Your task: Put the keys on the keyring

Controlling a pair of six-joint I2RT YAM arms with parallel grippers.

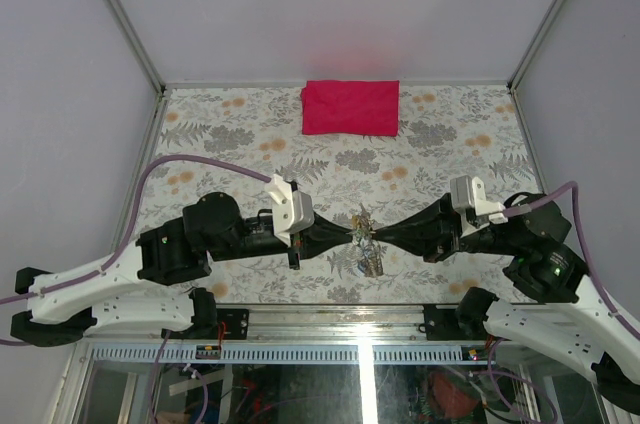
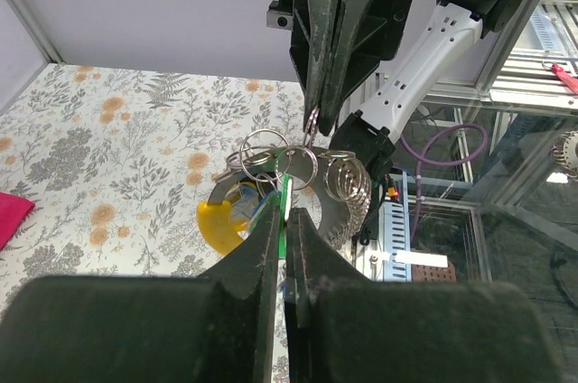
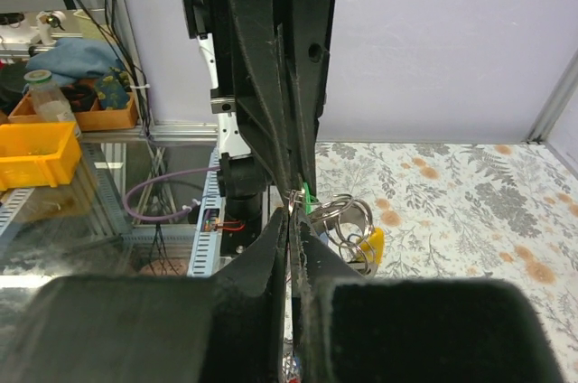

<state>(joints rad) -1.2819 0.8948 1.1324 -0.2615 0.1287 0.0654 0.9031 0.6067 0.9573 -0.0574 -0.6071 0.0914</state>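
Left pincer (image 2: pixel 285 217) nipped tight on green key (image 2: pixel 285 190). Right pincer (image 3: pixel 292 213) nipped tight on keyring (image 2: pixel 312 123). Other keys (image 2: pixel 237 216) hung bunched between, above worktop (image 1: pixel 220 134). Cloth (image 1: pixel 350 107) at far edge.

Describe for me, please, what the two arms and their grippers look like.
The left arm and right arm match: black joint housings, white shells on the base links and a white block at each wrist. A lilac cable runs along each. The left gripper and right gripper have long, tapering black fingers. A small green light glows on the right arm.
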